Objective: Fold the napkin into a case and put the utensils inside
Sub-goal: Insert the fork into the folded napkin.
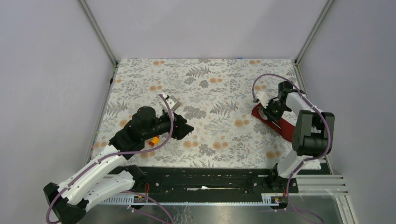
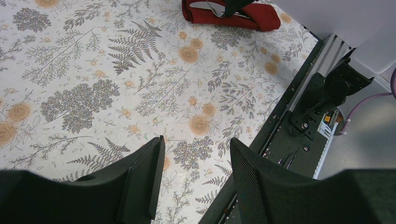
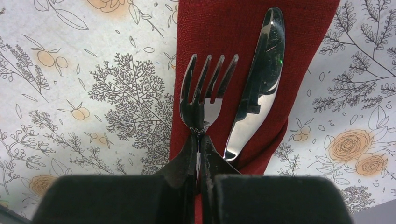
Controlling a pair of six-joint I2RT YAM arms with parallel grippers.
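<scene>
Right claw pinches the fork by its neck, apparently to seat it in the case beside the knife; left claw hangs spread and empty.

Case dark red; fork, knife shiny silver; tablecloth grey ferns, orange blooms.
</scene>
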